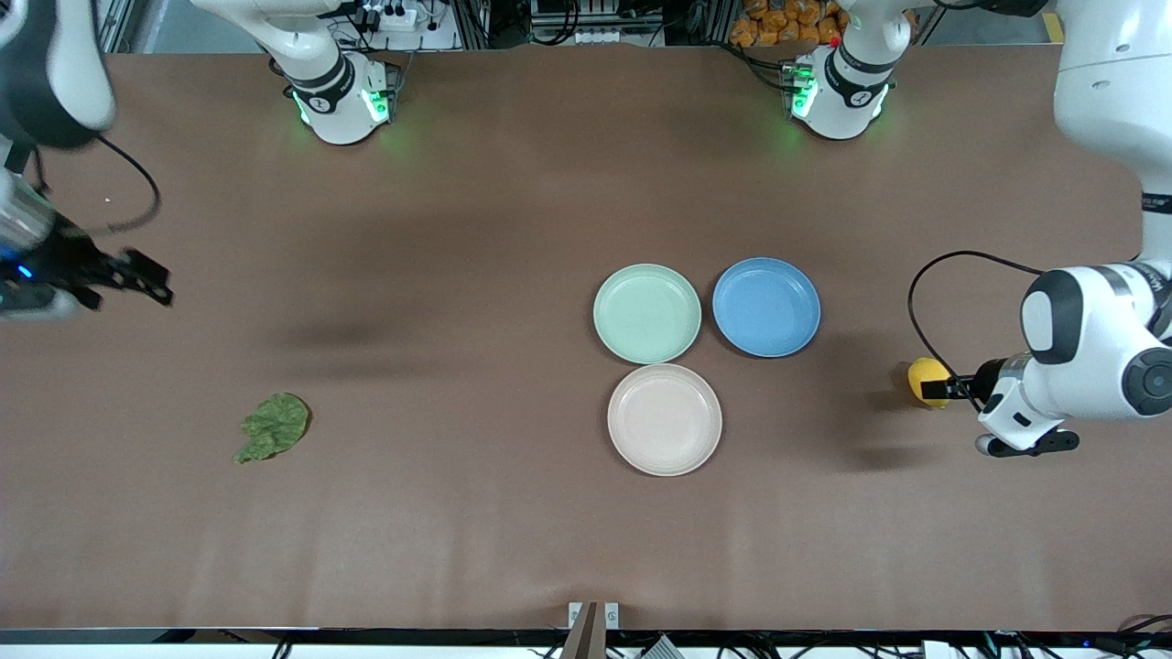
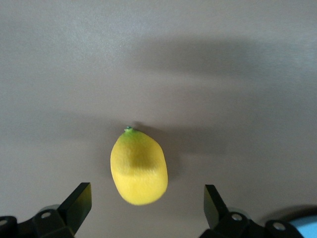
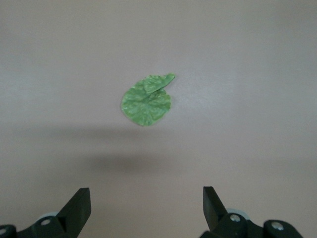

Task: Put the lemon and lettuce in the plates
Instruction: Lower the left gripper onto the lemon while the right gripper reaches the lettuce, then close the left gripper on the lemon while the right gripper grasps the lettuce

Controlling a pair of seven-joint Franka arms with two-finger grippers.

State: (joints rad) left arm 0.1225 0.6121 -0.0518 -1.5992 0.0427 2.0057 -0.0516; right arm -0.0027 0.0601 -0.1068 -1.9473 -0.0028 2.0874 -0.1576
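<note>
Lemon (image 1: 927, 379) beside blue plate (image 1: 766, 307), framed by wide-open, empty left gripper (image 2: 147, 199) for grasping; right gripper (image 3: 146, 203), likewise open, hovers aimed at lettuce (image 1: 273, 426), well apart.

Three plates on the table (image 1: 513, 549) — one mint green plate (image 1: 646, 313), one beige plate (image 1: 665, 419), one blue plate (image 1: 766, 307). One lemon (image 1: 927, 380). One lettuce leaf (image 1: 273, 426). Two arms, each with one gripper — left gripper (image 2: 147, 203), right gripper (image 3: 146, 206).
</note>
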